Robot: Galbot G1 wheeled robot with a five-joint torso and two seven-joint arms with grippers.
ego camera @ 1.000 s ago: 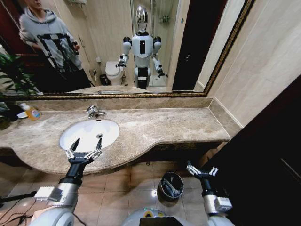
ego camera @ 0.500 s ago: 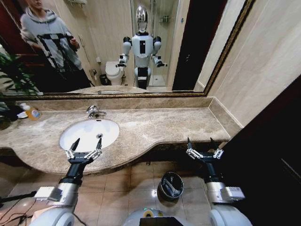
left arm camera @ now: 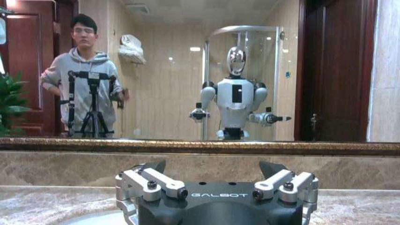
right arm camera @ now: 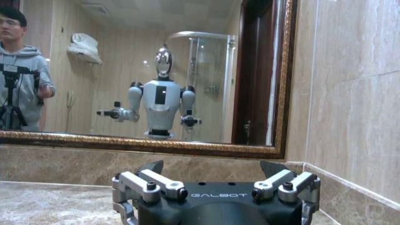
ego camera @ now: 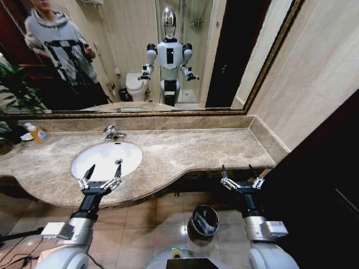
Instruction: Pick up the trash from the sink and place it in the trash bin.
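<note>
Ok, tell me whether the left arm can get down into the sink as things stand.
Probably yes. The left pincer hangs open at the front rim of the sink, with nothing between it and the basin. The right pincer waits open off the counter's right end.

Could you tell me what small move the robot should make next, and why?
Probably lower the left end effector into the sink: it hovers open over the basin's near edge and holds nothing. The right end effector hangs open off the counter's front edge, above the floor by the trash bin. No trash is discernible in the basin from here, so go slowly.
</note>
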